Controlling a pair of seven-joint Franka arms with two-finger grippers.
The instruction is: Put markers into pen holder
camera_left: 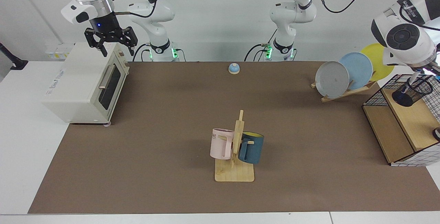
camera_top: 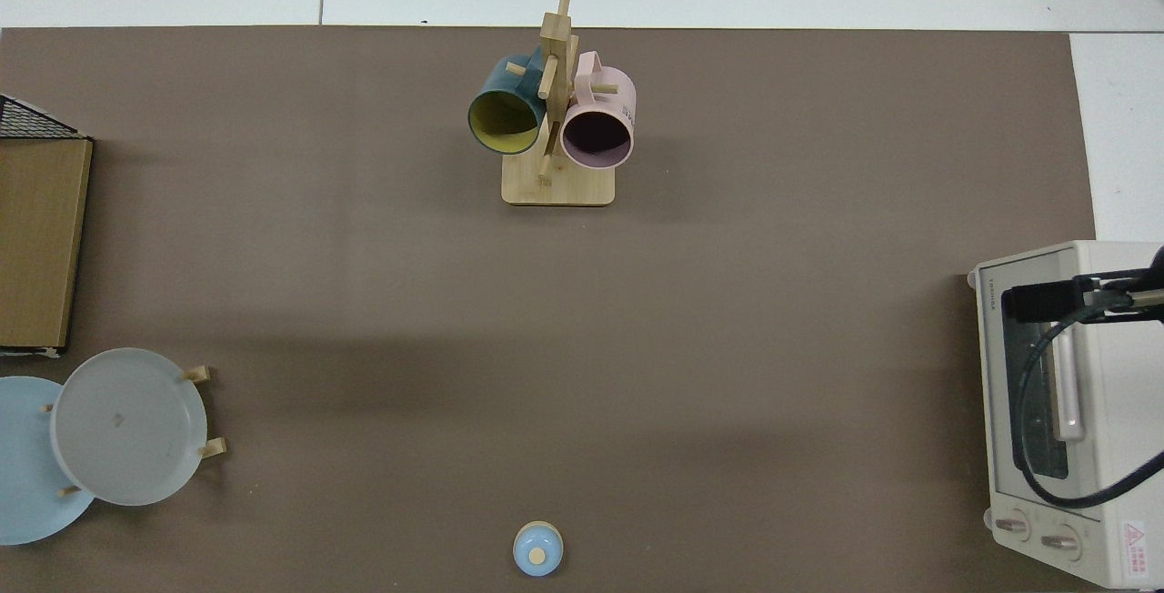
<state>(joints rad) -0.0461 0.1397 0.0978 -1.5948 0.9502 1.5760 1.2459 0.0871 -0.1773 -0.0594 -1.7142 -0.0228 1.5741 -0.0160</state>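
One marker (camera_left: 412,80) stands tilted in the pen holder (camera_left: 411,91).

The left hand (camera_left: 427,71) sits behind its arm's wrist housing at the facing view's right edge, so its fingers cannot be made out. The pen holder (camera_left: 412,90) lies outside the top view, and the marker (camera_left: 411,81) is a thin sliver at its rim. The shelf box (camera_left: 405,124) is cut off by the right edge.
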